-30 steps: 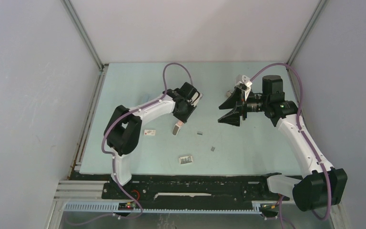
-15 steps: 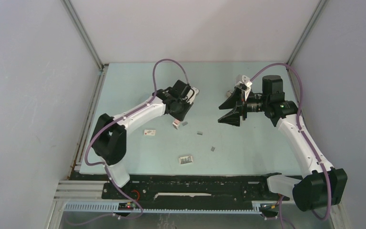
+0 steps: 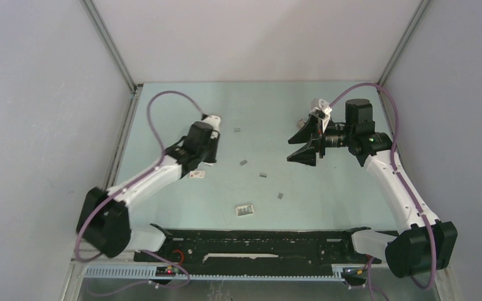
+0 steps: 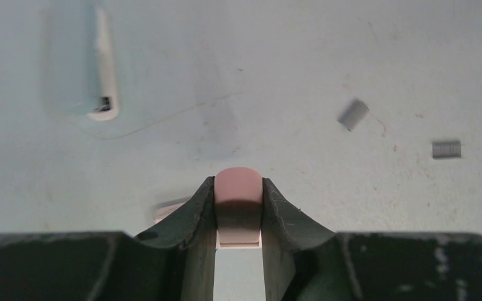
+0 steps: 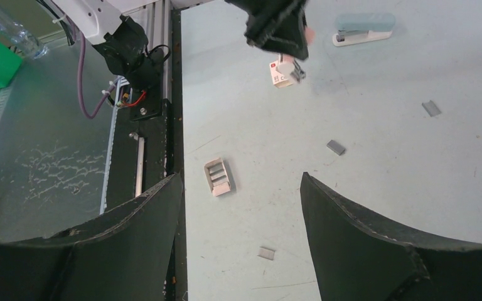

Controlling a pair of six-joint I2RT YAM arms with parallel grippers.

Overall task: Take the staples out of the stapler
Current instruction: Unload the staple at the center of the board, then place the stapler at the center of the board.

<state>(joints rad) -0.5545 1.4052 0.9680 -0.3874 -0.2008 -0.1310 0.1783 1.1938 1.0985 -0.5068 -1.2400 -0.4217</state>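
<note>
My left gripper (image 4: 238, 188) is shut on a small pink block (image 4: 238, 186) with a white underside, low over the table's left middle (image 3: 204, 157). The stapler (image 4: 103, 69), pale blue on a white base, lies ahead and to the left of it, and it also shows in the right wrist view (image 5: 361, 28). Several staples lie loose on the table (image 3: 243, 162) (image 3: 263, 175) (image 3: 280, 195), and two show ahead of the left gripper (image 4: 353, 114). My right gripper (image 3: 304, 147) hangs open and empty above the table's right middle (image 5: 240, 179).
A small white printed box (image 3: 196, 174) lies just below the left gripper. A white slotted tray (image 3: 245, 209) sits near the front edge. The black base rail (image 3: 251, 241) runs along the near side. Grey walls close in the pale green table (image 3: 326, 106).
The left arm swung left and nearer with the pink block still in its jaws. Two more staples now show where it was. The right arm has not moved.
</note>
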